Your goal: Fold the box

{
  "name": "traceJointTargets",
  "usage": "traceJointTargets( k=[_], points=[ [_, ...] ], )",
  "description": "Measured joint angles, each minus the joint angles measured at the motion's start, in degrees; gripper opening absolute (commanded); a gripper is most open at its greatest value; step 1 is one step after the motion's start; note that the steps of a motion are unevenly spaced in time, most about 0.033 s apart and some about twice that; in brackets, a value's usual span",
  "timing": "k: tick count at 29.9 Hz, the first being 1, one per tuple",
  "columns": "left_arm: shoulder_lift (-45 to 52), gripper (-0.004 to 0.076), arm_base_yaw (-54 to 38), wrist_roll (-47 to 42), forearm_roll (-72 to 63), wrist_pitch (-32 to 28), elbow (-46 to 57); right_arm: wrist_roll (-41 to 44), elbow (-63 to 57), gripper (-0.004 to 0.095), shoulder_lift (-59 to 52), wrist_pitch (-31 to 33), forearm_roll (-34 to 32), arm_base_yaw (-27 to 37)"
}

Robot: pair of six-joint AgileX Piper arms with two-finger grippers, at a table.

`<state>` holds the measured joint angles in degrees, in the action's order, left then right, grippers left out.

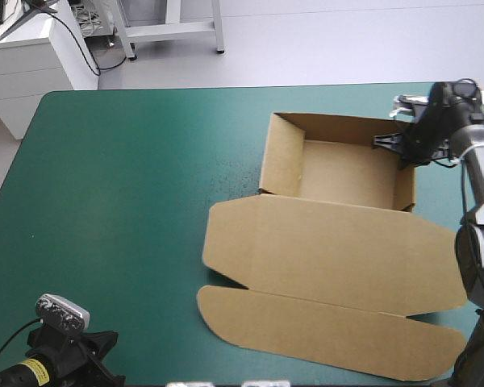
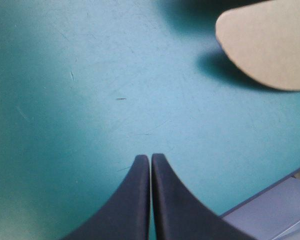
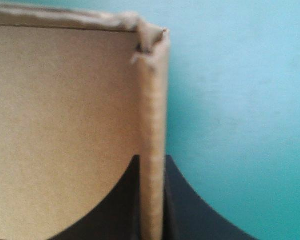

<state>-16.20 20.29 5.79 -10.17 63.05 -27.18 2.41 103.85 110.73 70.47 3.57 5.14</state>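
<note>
The brown box (image 1: 339, 173) stands right of the table's middle as an open tray with raised walls. Its lid (image 1: 331, 250) lies flat toward the front edge, ending in a rounded front flap (image 1: 331, 330). My right gripper (image 1: 399, 149) is at the tray's right wall. In the right wrist view the right gripper (image 3: 152, 160) is shut on that wall (image 3: 152, 100), one black finger inside the tray and one outside. My left gripper (image 2: 150, 157) is shut and holds nothing above bare teal-green cover near the table's front left corner (image 1: 97, 355). A rounded flap corner (image 2: 270, 42) lies ahead of it.
The tray's far right corner (image 3: 150, 37) looks frayed. The table's front edge (image 2: 270, 200) runs close beside the left gripper. Wide bare teal-green cover (image 1: 129, 185) spreads left of the box.
</note>
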Motion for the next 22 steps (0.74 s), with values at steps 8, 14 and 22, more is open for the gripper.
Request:
traceJointTargets(
  k=[8,14,22],
  points=[
    [0.0,-0.0008,0.0,0.0,0.0,0.0,0.0,-0.4,0.1,-0.0013,-0.7,0.1,0.6,17.1],
    [0.0,-0.0008,0.0,-0.1,0.0,0.0,0.0,-0.4,0.1,-0.0013,-0.7,0.2,-0.4,24.8],
    [0.0,-0.0008,0.0,-0.1,0.0,0.0,0.0,-0.2,0.1,-0.0013,-0.7,0.2,-6.1,26.3]
  ],
)
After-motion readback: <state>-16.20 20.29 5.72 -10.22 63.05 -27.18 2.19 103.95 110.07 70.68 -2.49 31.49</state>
